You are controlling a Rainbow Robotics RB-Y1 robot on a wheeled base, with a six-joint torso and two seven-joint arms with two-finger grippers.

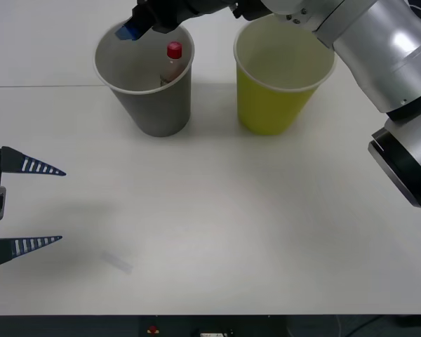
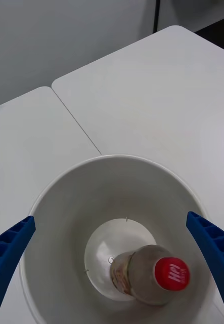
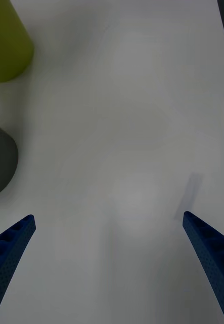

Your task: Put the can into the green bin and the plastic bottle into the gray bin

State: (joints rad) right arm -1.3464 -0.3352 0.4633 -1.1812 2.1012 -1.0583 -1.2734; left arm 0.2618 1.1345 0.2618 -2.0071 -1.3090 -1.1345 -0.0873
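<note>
ribbed right gripper [image 2: 112, 263] fingers spread above tapered gray bin [image 1: 151, 105]; plastic bottle [image 2: 149, 276] inside.

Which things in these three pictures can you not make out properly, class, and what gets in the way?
1. The bottle: in the front view its lower part is hidden by the gray bin wall.
2. The bottom of the green bin: front view, hidden by its own wall, so any can inside cannot be told.
3. The right gripper: front view, mostly cut off by the top edge.
</note>
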